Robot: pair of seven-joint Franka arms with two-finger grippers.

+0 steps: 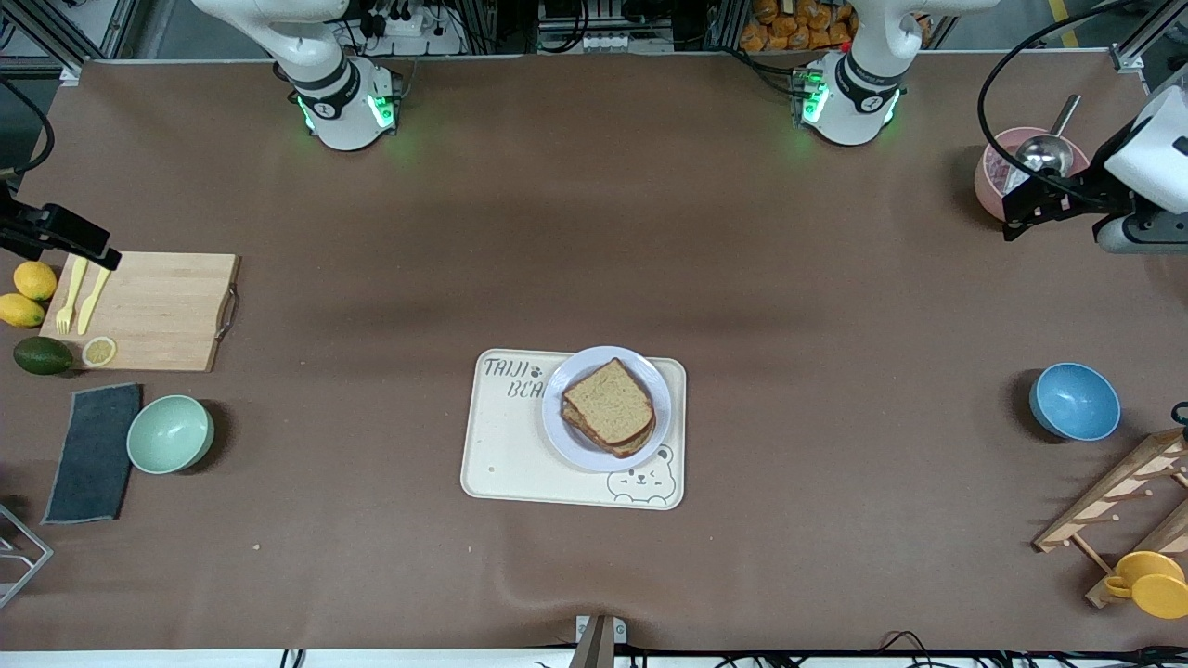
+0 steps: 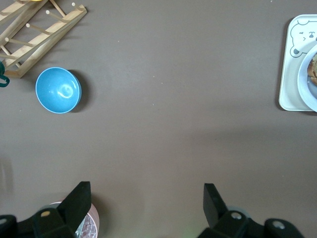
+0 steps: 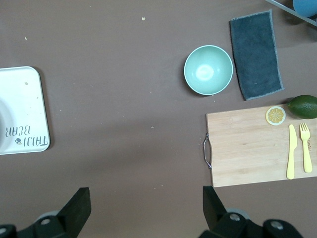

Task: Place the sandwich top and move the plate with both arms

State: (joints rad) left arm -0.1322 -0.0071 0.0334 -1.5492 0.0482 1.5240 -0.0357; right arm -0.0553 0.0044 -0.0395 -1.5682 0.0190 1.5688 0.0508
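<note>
The sandwich top (image 1: 608,401), a speckled brown bread slice, lies on top of a stack on the pale round plate (image 1: 568,438). The plate sits on the cream bear-print tray (image 1: 515,455) mid-table. My left gripper (image 1: 1013,223) is open and empty, up over the table beside a pink bowl at the left arm's end. In the left wrist view its jaws (image 2: 147,198) stand wide over bare mat, with the tray (image 2: 292,74) and the plate's rim (image 2: 306,91) at the edge. My right gripper (image 1: 104,255) is open and empty over the cutting board's edge; its jaws (image 3: 146,201) stand wide, with the tray (image 3: 22,109) at the side.
At the left arm's end are a pink bowl with a ladle (image 1: 998,176), a blue bowl (image 1: 1075,401), a wooden rack (image 1: 1123,501) and a yellow cup (image 1: 1151,583). At the right arm's end are a cutting board (image 1: 158,311), a green bowl (image 1: 170,433) and a dark cloth (image 1: 93,453).
</note>
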